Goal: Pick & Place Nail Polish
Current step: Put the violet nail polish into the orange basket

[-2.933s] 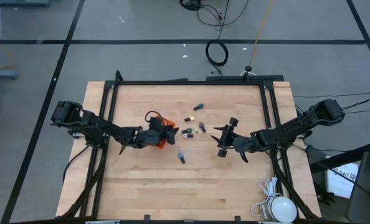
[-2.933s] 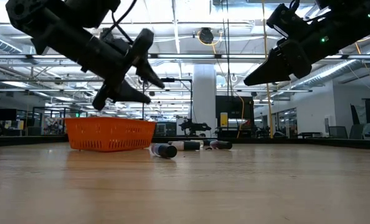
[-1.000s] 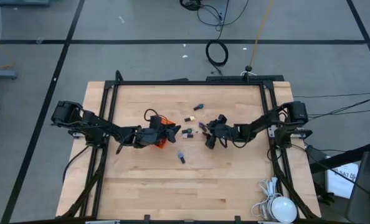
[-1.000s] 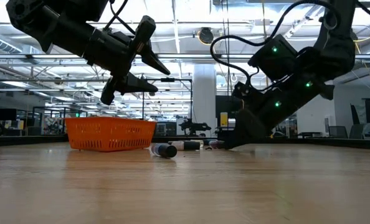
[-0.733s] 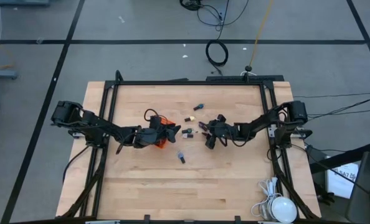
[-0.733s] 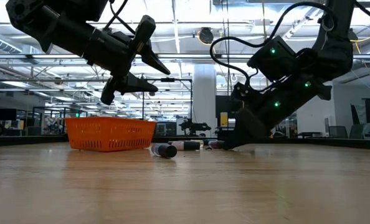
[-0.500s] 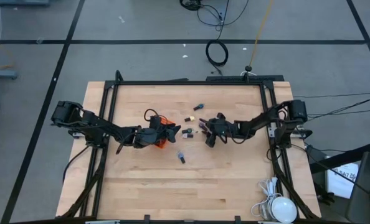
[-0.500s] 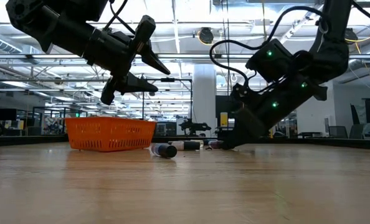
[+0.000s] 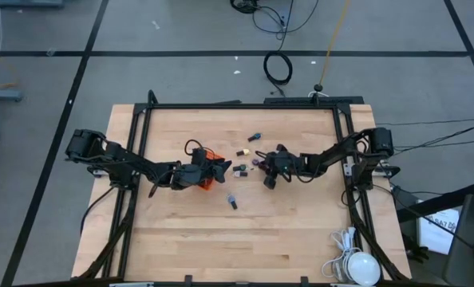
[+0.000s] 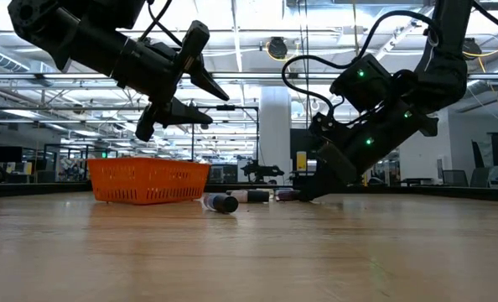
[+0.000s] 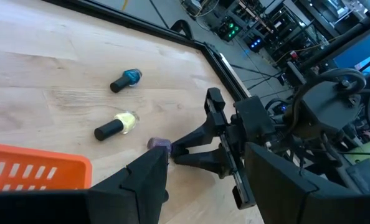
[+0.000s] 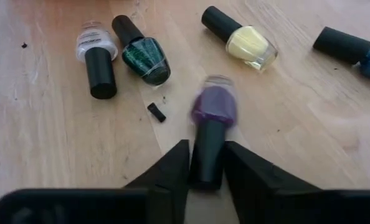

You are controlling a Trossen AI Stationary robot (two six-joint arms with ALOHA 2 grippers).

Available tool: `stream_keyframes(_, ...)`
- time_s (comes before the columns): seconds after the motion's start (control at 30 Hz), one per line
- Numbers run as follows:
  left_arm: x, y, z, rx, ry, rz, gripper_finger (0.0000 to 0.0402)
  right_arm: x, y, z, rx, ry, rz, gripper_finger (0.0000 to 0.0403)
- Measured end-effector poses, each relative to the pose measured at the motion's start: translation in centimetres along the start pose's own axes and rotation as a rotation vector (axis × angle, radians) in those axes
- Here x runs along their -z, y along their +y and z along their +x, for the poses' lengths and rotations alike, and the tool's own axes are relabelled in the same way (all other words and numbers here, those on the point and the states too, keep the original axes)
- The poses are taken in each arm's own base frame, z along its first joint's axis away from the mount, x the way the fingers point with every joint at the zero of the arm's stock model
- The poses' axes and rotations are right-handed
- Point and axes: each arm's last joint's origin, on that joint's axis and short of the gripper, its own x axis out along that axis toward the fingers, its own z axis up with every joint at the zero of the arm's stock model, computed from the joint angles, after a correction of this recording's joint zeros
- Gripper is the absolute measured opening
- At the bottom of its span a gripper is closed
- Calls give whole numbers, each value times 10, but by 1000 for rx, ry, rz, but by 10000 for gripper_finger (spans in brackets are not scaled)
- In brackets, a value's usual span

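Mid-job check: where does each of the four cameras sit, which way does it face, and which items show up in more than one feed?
High view: overhead, straight down; both arms, left gripper over the orange mesh basket.
Low view: table height, level towards the room; both arms, the basket.
Left wrist view: behind its own fingers, facing the right gripper.
Right wrist view: behind its own fingers, flanking the dark cap of the purple nail polish bottle.
Shared: both wrist views show the purple bottle, the yellow nail polish bottle and the blue nail polish bottle.

Blurry purple bottle (image 12: pixel 213 107) beside the yellow bottle (image 12: pixel 250 46), its black cap half hidden between dark fingers (image 12: pixel 167 171).
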Motion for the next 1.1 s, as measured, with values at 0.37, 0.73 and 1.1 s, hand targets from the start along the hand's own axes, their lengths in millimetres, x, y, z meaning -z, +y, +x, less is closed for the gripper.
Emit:
stream_keyframes(0.37, 0, 0, 0, -1, 0, 10, 209, -3, 14, -6, 2, -49, -155, 49)
stream_keyframes(0.73, 1, 1, 0, 5, 26, 57, 209, -29, 41, -69, 207, -134, -436, 49)
stream_keyframes(1.1, -1, 2, 2, 5, 19, 113, 209, -30, 79, -125, 129, -247, -784, 49)
